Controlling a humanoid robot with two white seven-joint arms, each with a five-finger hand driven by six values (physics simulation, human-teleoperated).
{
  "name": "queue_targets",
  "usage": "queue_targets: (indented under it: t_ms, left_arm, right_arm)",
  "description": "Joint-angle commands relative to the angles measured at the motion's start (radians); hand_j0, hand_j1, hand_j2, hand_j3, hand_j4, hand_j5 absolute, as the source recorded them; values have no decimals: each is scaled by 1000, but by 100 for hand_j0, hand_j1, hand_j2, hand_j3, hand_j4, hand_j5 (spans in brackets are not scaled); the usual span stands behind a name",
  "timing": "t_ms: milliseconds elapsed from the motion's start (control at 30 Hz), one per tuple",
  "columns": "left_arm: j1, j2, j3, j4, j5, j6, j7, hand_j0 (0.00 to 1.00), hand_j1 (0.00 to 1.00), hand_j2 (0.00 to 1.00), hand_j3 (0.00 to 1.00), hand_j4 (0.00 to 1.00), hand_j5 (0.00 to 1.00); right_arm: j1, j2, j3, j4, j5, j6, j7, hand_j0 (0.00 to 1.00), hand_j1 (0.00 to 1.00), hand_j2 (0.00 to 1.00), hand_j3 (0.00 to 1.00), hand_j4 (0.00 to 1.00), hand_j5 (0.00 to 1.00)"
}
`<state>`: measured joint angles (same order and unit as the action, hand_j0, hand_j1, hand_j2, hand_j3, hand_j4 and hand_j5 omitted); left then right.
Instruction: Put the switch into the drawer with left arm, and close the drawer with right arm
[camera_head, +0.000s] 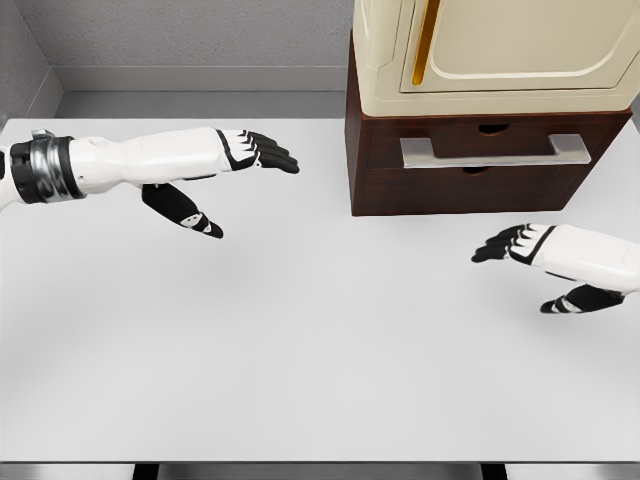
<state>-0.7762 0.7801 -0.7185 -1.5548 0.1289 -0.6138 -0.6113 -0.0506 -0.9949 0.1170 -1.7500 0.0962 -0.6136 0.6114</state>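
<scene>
The left robot hand is up over the far left part of the white tabletop. Its fingers are spread apart and straight, and it holds nothing. The thumb hangs down below the palm. It points to the right, toward the brown cabinet. I think it is open like this because it has no job to hold right now. I cannot see the switch anywhere on the tabletop or in a hand, so it may be inside the drawer already, but I cannot tell. On the far right stands the brown cabinet with a cream box on top. Its drawer has a long silver handle and looks pushed in, or almost in. The right robot hand floats low on the near right, in front of the cabinet and apart from it. Its fingers are open too and grip nothing. It looks ready to push if the drawer needs one more shove.
</scene>
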Motion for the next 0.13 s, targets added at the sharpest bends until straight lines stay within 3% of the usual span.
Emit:
queue_targets:
  t_ms: [0,100]
  left_arm:
    - [0,1,1,-1,8,3,0,100,100,100,100,100,100]
    - [6,1,1,-1,8,3,0,100,100,100,100,100,100]
  right_arm:
    - [0,-2,1,-9,-6,3,-1,100,100,100,100,100,100]
    - [-2,-2,1,-9,-6,3,-1,100,100,100,100,100,100]
